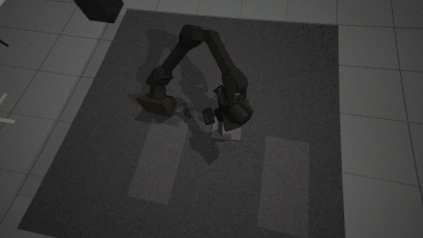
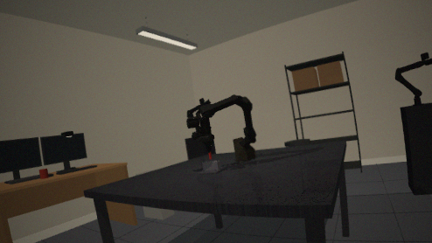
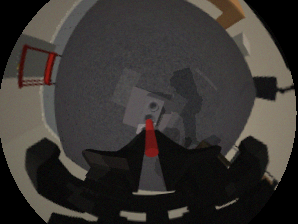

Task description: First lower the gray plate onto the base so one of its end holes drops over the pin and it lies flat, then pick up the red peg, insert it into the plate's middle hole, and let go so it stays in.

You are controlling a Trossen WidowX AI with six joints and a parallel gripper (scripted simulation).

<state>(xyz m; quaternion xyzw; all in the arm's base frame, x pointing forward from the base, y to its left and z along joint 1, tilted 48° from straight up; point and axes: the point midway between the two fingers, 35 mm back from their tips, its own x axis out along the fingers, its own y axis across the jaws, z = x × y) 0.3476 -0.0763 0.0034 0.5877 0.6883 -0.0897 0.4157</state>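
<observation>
My gripper point(image 1: 218, 121) point(image 2: 210, 150) point(image 3: 149, 132) is shut on the red peg point(image 2: 210, 156) point(image 3: 150, 131) and points down above the block. The peg's lower end is at or just above the gray plate point(image 3: 145, 106), by a dark hole. I cannot tell whether the tip has entered it. The plate lies flat on top of the raised base point(image 1: 231, 138) point(image 2: 211, 171) point(image 3: 131, 113). One hole farther from the fingers shows clear in the wrist view; the plate's near end is hidden by the peg and fingers. The pin cannot be made out.
The arm's brown mount point(image 1: 159, 105) point(image 2: 244, 150) stands on the dark table point(image 1: 223, 188) point(image 2: 262, 188), to the left of the base in the top view. The arm's shadow falls beside the base. Two lighter rectangles show on the table in the top view.
</observation>
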